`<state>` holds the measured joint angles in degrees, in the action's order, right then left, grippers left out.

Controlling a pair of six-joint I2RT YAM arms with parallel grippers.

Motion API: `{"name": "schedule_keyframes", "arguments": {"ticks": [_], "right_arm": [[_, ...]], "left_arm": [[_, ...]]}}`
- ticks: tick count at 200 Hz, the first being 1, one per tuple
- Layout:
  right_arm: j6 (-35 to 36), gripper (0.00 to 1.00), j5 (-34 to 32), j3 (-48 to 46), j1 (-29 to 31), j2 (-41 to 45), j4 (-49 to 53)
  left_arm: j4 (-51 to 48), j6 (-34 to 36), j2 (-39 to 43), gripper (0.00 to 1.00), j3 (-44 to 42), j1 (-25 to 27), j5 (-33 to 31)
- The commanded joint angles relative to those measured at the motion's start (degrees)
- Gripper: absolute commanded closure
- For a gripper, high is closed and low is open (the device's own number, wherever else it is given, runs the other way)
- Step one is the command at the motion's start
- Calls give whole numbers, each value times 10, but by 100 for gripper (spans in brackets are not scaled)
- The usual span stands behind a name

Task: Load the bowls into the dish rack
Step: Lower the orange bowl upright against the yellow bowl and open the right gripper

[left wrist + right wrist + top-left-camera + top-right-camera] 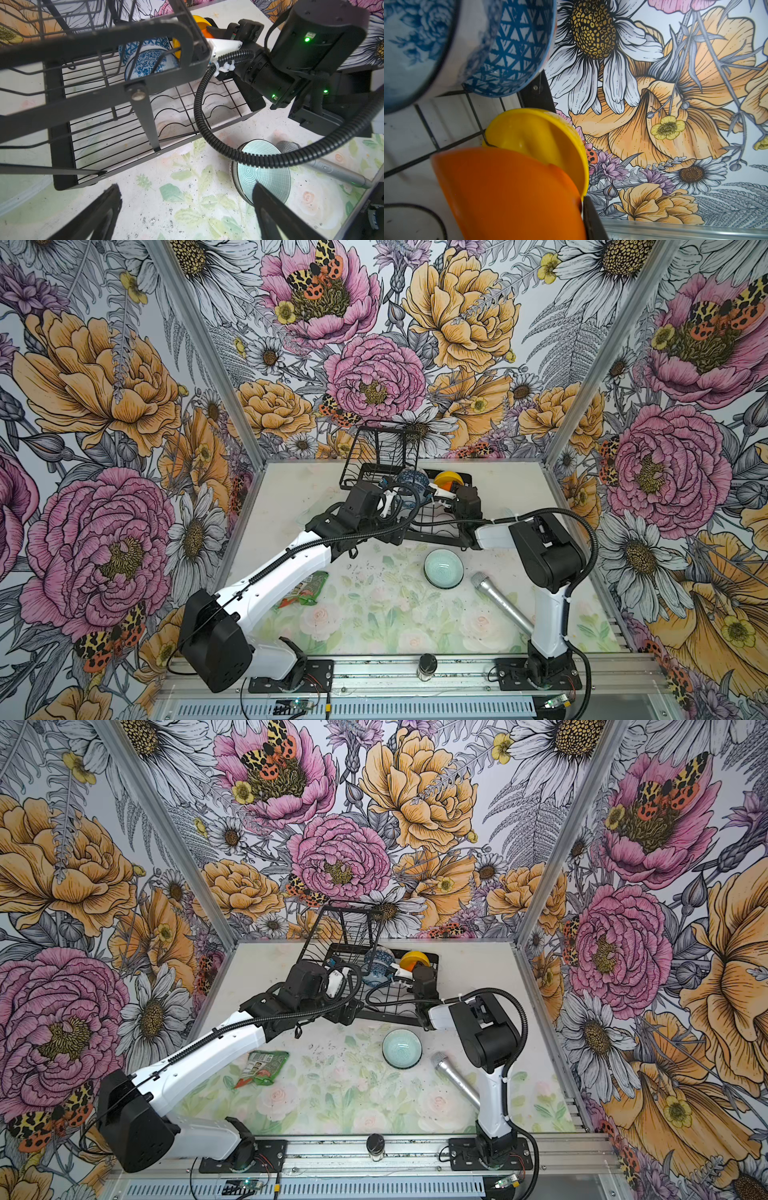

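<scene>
Right wrist view: right gripper [441, 490], clamped on the orange bowl [508, 193], should seat it on edge in the dish rack [60, 135] without knocking the yellow bowl [533, 135]; left gripper [186, 187] spread apart.

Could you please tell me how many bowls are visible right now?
5. Four at the dish rack: blue geometric bowl, blue floral bowl, yellow bowl, orange bowl. The mint bowl sits on the table. Another may be hidden.
</scene>
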<state>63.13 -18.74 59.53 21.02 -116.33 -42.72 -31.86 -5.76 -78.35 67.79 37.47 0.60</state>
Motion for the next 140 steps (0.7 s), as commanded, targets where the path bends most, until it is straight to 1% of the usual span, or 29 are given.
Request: {"name": "schedule_keyframes", "arguments": {"ticks": [1, 75, 93, 140], "right_arm": [[5, 100, 5, 17, -1, -13, -18], [7, 100, 5, 16, 2, -19, -5], [5, 95, 5, 17, 2, -17, 2], [-2, 95, 9, 20, 2, -16, 21]], "left_arm": [[4, 6, 16, 1, -9, -6, 10], [3, 2, 26, 1, -17, -8, 8], [3, 2, 27, 1, -18, -7, 8], [3, 0, 29, 1, -20, -7, 9]]}}
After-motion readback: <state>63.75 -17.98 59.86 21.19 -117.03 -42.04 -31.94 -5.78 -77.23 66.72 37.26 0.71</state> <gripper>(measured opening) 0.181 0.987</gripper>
